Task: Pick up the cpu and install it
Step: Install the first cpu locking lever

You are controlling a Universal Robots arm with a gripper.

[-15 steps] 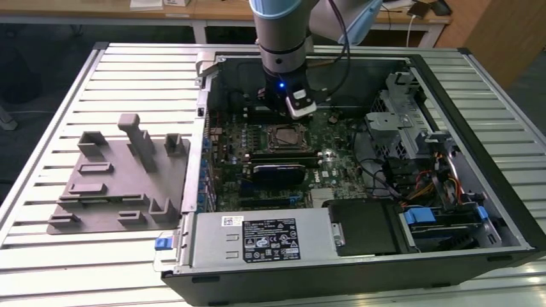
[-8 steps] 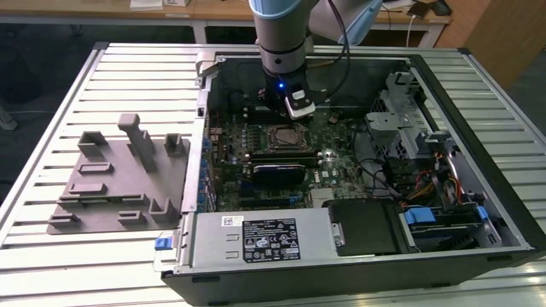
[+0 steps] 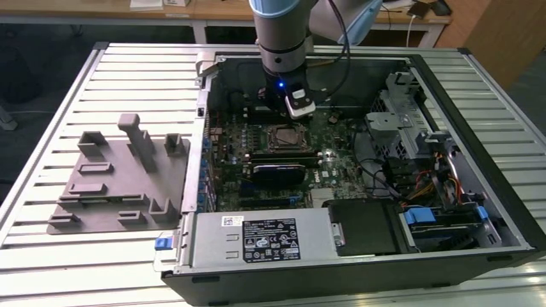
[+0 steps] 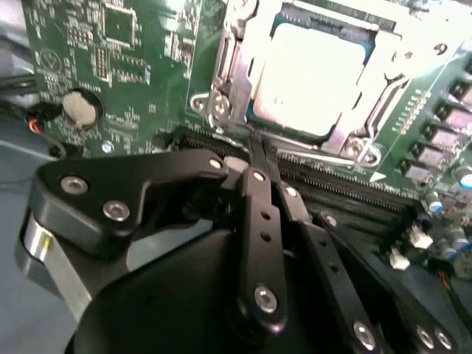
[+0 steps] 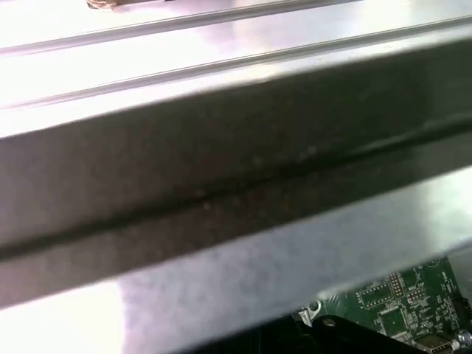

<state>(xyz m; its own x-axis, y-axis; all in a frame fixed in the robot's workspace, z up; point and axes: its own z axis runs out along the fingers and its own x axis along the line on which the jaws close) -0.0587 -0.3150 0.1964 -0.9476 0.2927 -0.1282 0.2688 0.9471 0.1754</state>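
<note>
The cpu, square with a glaring silver top facing up, lies flat in the metal-framed socket on the green motherboard. Just beside it, the black gripper seems pressed together, holding nothing. In the exterior view the arm reaches into the open computer case.

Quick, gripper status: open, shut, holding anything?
Gripper: shut, fingertips together with nothing between them, just off the socket where the cpu already sits.
</note>
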